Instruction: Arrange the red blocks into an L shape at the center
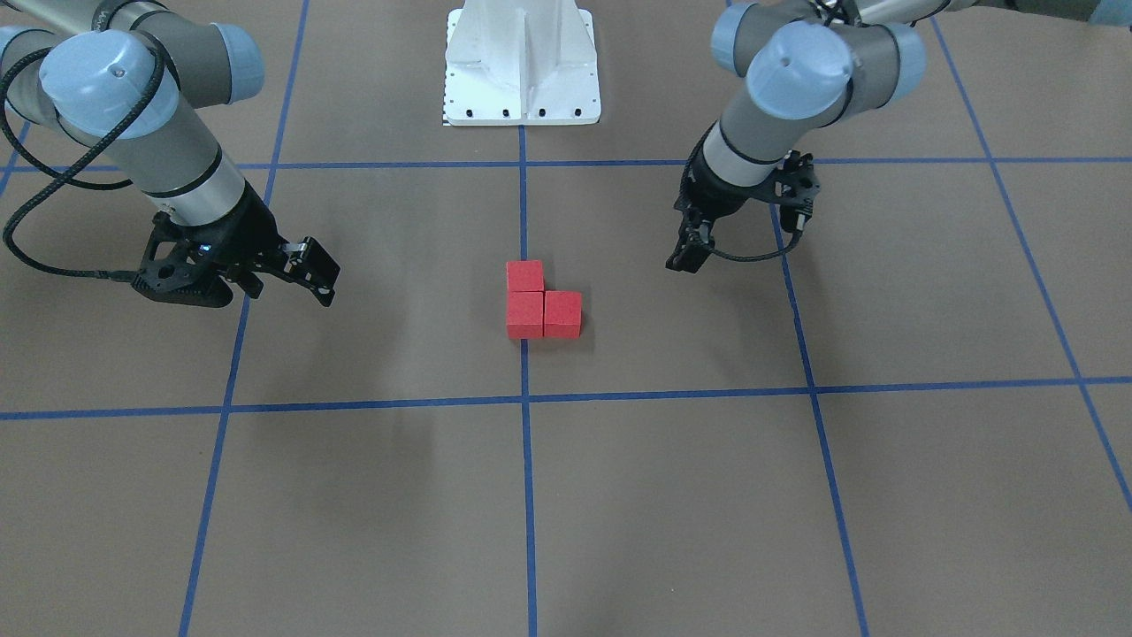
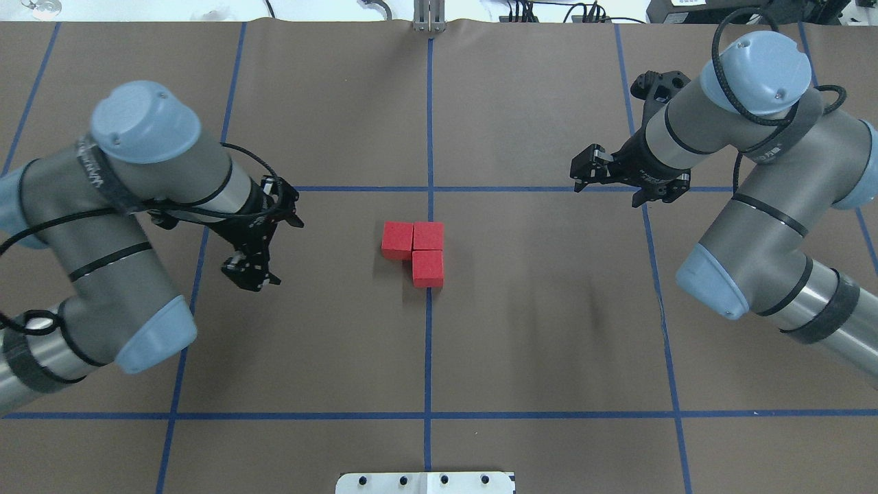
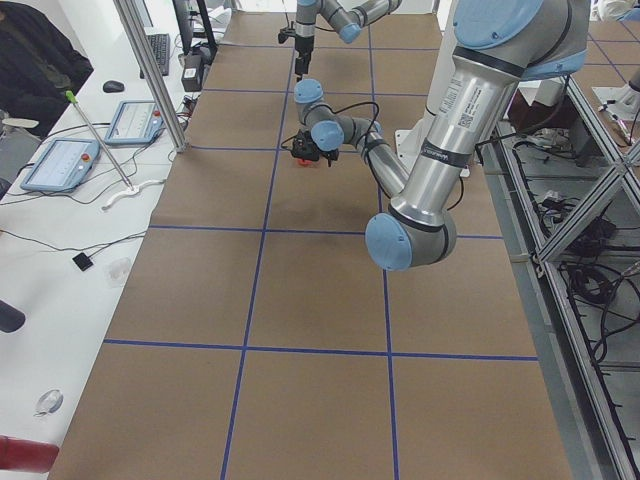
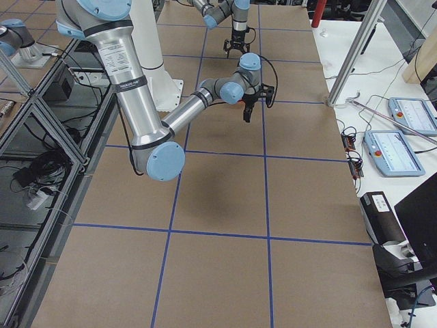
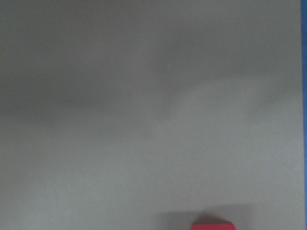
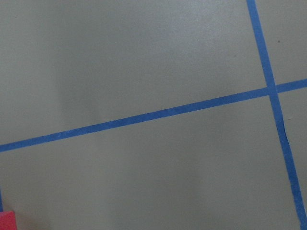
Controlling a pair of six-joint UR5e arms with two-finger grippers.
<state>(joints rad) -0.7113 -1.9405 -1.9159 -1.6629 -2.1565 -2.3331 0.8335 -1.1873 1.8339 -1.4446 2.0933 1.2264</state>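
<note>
Three red blocks lie touching in an L at the center [image 2: 480,274], on the middle tape line. In the overhead view two sit side by side [image 2: 397,240] [image 2: 429,235] and the third [image 2: 428,268] sits nearer me under the right one. They also show in the front view [image 1: 525,276] [image 1: 525,315] [image 1: 562,315]. My left gripper [image 2: 250,274] [image 1: 686,257] hovers to their left, open and empty. My right gripper [image 2: 583,170] [image 1: 320,272] hovers to their right, open and empty. Block edges show in the left wrist view [image 5: 212,225] and the right wrist view [image 6: 6,220].
The white robot base [image 1: 522,71] stands at my edge of the table. Blue tape lines [image 2: 549,189] grid the brown surface. Off the table, pendant tablets [image 3: 60,163] [image 4: 395,150] lie on the side benches.
</note>
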